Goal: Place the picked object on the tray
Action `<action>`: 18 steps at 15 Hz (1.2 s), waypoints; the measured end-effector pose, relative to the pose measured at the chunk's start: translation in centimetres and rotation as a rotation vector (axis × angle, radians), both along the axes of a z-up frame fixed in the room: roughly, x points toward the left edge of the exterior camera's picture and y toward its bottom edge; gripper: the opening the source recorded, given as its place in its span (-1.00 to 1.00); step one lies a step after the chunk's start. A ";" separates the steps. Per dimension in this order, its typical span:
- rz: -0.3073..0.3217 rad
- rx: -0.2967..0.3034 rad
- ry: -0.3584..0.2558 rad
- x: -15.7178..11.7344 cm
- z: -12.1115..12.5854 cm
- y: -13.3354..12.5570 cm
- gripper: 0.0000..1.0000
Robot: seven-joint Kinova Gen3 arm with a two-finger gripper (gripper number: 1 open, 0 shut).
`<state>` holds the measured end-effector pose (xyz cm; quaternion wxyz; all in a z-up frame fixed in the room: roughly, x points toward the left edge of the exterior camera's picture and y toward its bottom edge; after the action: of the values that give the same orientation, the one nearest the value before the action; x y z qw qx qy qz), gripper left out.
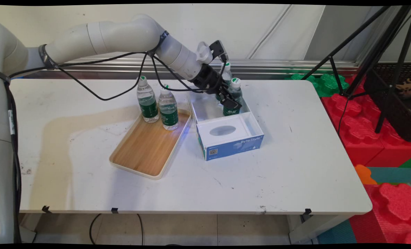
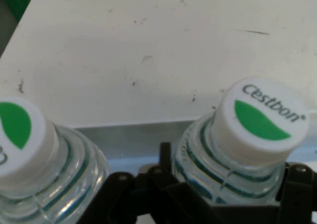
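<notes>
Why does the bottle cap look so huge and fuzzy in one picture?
Hand view: the camera sits right above the bottle cap, so the cap looks big and its edges look soft. Main view: the same bottle in the box looks small and sharper, with the tool at it and soft shadows under the tray.

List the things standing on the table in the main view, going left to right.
Wooden tray → first bottle on it → second bottle on it → blue-and-white box, with the gripper at a bottle inside it.
</notes>
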<state>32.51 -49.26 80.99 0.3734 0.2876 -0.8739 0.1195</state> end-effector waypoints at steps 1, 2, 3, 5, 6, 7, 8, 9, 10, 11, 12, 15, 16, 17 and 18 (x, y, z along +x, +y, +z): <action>0.001 -0.002 0.002 0.0 0.0 -0.1 -1.00; 0.002 -0.003 0.003 0.0 0.0 -0.1 -1.00; 0.003 -0.005 0.006 0.0 -0.1 -0.1 -1.00; 0.006 -0.010 0.011 0.0 0.0 -0.1 -1.00; 0.007 -0.012 0.014 0.1 0.1 -0.1 -1.00; 0.008 -0.014 0.016 0.2 0.1 0.0 -1.00; 0.008 -0.018 0.020 0.3 0.3 0.1 -1.00; 0.008 -0.020 0.022 0.4 0.4 0.2 -1.00; 0.009 -0.023 0.027 0.6 0.7 0.3 -1.00; 0.011 -0.025 0.031 0.7 0.9 0.5 -1.00; 0.014 -0.028 0.038 0.9 1.2 0.7 -1.00; 0.020 -0.040 0.062 1.7 2.5 1.6 -1.00; 0.020 -0.045 0.071 2.0 3.1 2.1 -1.00; 0.020 -0.049 0.079 2.3 3.7 2.5 -1.00; 0.020 -0.052 0.085 2.5 4.1 2.8 -1.00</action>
<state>35.03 -46.50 85.07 0.4161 0.2911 -0.8510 0.1337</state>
